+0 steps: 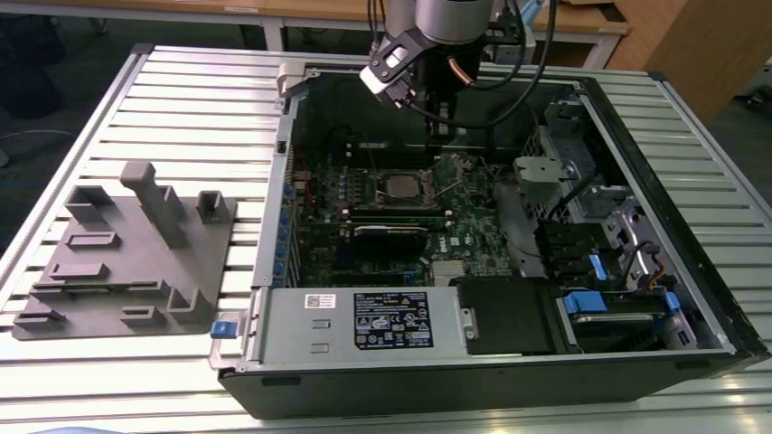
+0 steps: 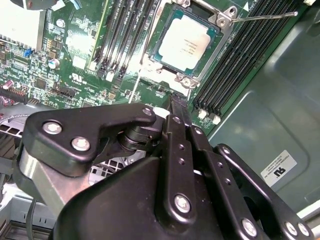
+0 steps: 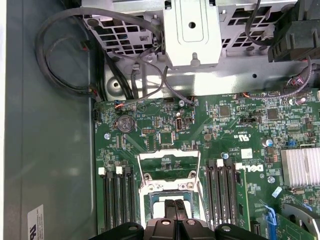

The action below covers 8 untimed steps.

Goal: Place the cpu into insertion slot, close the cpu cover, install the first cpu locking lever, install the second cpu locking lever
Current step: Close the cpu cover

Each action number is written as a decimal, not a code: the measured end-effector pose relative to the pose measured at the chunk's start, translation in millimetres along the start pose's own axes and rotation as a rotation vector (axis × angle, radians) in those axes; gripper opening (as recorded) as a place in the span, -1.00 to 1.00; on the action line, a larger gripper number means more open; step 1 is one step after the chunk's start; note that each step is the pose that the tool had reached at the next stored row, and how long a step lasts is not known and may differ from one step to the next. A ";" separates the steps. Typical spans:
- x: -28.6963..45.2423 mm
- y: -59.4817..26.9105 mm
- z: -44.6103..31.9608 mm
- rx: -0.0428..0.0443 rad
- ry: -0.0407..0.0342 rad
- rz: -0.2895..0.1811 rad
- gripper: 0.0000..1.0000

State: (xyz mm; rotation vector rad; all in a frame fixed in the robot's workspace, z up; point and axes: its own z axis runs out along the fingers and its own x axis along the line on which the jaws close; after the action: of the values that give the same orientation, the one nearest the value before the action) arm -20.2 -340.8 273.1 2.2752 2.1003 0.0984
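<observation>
Between memory slots (image 2: 122, 35), cpu (image 2: 184, 42) near closed fingers (image 2: 175, 132).

The cpu (image 2: 184, 44) is already sitting flat in the insertion slot (image 2: 220, 22), dull silver-tan top facing up with a green edge round it, just past the tips of the fingers (image 2: 176, 135). In the first wrist view the cpu cover (image 3: 169, 156), a thin silvery frame with a cut-out middle, looks flipped open on the slot's far side from the fingers. One locking lever (image 2: 265, 17), a thin wire rod, sticks out from a slot corner.
</observation>
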 end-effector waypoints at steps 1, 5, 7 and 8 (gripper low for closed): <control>0.0 0.1 0.0 0.0000 0.0000 0.000 -0.79; 0.1 1.0 0.1 0.0000 -0.0001 0.000 -0.79; 0.2 2.2 0.2 0.0000 -0.0001 0.000 -0.79; 0.3 3.1 0.2 0.0000 0.0000 0.000 -0.79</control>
State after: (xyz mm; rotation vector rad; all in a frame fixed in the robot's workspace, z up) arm -17.1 -340.8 273.1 2.2751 2.1003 0.0984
